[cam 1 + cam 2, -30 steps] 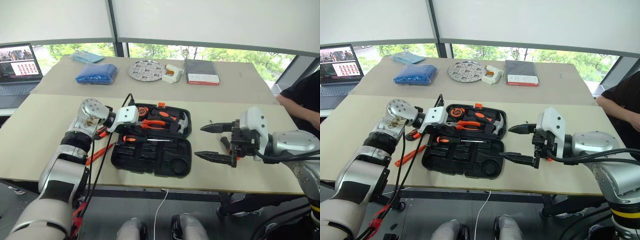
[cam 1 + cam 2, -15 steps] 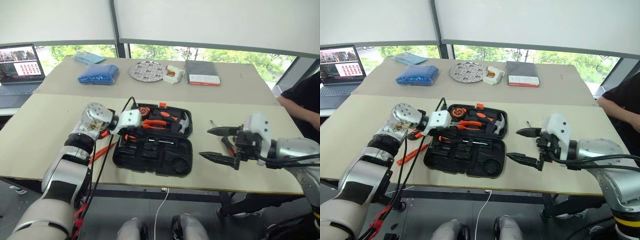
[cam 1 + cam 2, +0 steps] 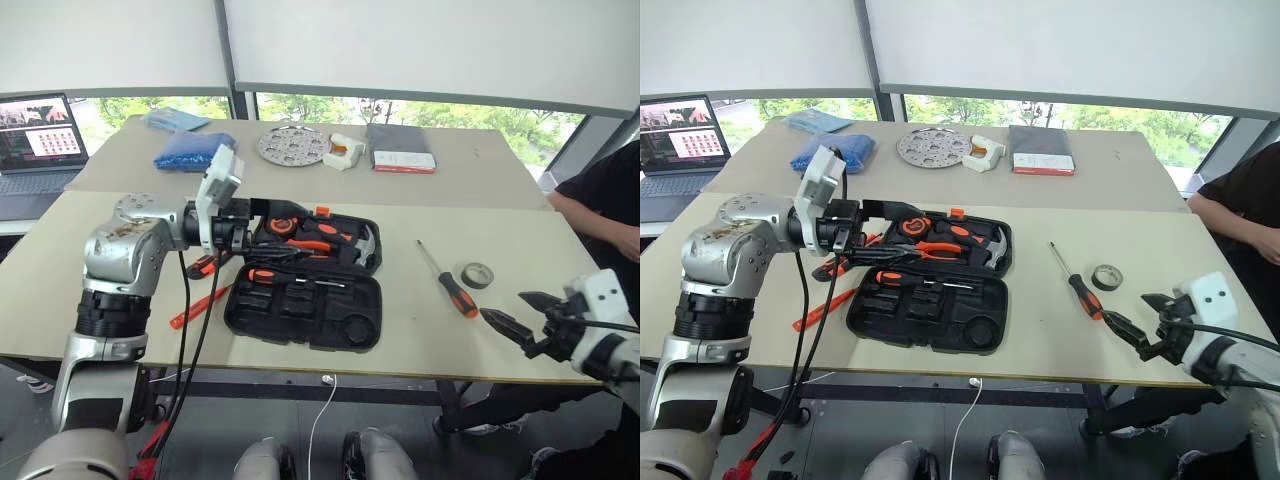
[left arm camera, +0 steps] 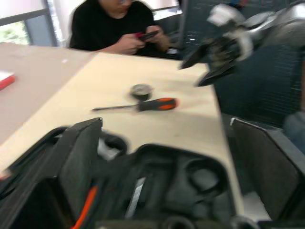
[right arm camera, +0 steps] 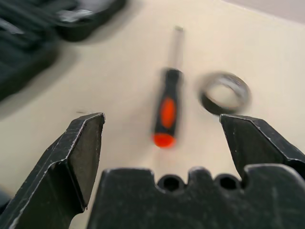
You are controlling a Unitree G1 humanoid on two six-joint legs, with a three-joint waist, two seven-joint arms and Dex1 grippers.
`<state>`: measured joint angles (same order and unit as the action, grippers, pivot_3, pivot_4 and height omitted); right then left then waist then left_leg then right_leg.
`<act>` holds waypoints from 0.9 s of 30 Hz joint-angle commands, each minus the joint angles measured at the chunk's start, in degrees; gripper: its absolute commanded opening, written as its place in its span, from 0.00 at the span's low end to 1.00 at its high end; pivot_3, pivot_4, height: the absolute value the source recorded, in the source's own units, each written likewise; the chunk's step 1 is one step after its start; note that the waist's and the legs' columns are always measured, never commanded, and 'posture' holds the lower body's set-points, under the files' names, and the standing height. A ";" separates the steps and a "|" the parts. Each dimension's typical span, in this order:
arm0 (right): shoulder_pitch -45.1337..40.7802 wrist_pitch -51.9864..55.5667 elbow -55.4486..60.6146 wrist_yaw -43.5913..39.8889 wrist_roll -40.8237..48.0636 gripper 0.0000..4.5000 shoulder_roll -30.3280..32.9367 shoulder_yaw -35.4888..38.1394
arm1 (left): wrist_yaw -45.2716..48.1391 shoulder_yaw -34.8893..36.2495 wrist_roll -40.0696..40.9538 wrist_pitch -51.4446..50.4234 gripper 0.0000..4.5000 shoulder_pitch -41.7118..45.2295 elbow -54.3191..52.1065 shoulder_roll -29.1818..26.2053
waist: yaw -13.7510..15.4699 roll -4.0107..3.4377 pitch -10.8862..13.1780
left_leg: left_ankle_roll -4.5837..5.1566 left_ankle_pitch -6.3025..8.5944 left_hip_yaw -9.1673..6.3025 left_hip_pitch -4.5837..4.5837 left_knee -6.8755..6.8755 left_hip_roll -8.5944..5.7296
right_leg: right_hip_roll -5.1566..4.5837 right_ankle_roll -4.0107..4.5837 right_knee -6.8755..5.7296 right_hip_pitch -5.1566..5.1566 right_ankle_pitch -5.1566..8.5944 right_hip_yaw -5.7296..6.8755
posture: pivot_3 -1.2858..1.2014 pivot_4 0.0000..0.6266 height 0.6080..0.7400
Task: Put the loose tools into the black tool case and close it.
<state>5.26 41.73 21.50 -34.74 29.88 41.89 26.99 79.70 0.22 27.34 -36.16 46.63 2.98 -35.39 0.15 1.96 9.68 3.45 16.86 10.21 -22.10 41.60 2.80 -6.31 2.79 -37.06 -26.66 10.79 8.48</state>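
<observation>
A screwdriver point(image 3: 449, 283) lies just beyond the right tool point(image 3: 522, 315).

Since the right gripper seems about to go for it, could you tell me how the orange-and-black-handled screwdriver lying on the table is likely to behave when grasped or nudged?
The orange-and-black-handled screwdriver looks rigid, with a thin metal shaft, so it should not flex. Its rounded handle suggests it may roll if pushed sideways. Lying flat on the beige table, it probably needs a low, careful pinch, and the small dark grey tape roll beside it could get bumped.
</observation>
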 commanded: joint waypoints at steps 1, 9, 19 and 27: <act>-4.19 -1.71 -2.64 4.06 -1.40 1.00 -3.65 -2.70 | 0.24 -1.32 0.40 1.17 0.99 -0.60 -2.87 -1.38 | -0.15 -0.06 -0.01 | -0.01 -0.02 -0.02 0.01 -0.02 0.00 | 0.01 0.00 -0.01 0.00 0.00 -0.01 | 0.52 0.24 0.84; -12.33 -7.00 -13.93 10.34 -8.78 0.75 -11.73 -11.28 | 1.16 -4.35 -2.22 7.24 1.00 -1.70 -2.01 -2.86 | -0.37 -0.18 -0.04 | 0.09 -0.21 -0.04 -0.06 -0.16 -0.06 | 0.23 0.16 0.02 -0.04 0.09 -0.03 | 0.52 0.24 0.84; -14.88 -8.19 -6.27 4.85 -2.56 0.23 -9.70 -8.14 | 0.68 -2.86 -3.17 9.76 1.00 -4.07 0.19 -6.79 | -0.40 -0.34 0.02 | 0.10 -0.21 -0.05 -0.09 -0.25 -0.17 | 0.21 0.20 0.04 -0.08 0.12 -0.05 | 0.52 0.24 0.84; -29.87 -4.67 -3.60 -12.92 -0.67 0.23 -1.87 -26.36 | 5.56 -2.63 -2.62 10.19 1.00 -7.06 0.03 -14.12 | -1.53 -0.40 0.07 | -0.07 -0.31 -0.05 0.11 -0.61 -0.08 | 0.20 0.23 0.11 -0.11 0.14 -0.12 | 0.52 0.24 0.84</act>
<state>-23.55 36.85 17.18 -44.84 29.77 39.99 3.95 84.40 -3.79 24.23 -26.49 39.41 4.14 -48.30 -1.38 1.56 9.74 3.29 16.51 10.14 -22.00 40.93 2.78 -6.06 3.03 -36.92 -26.78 10.94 8.42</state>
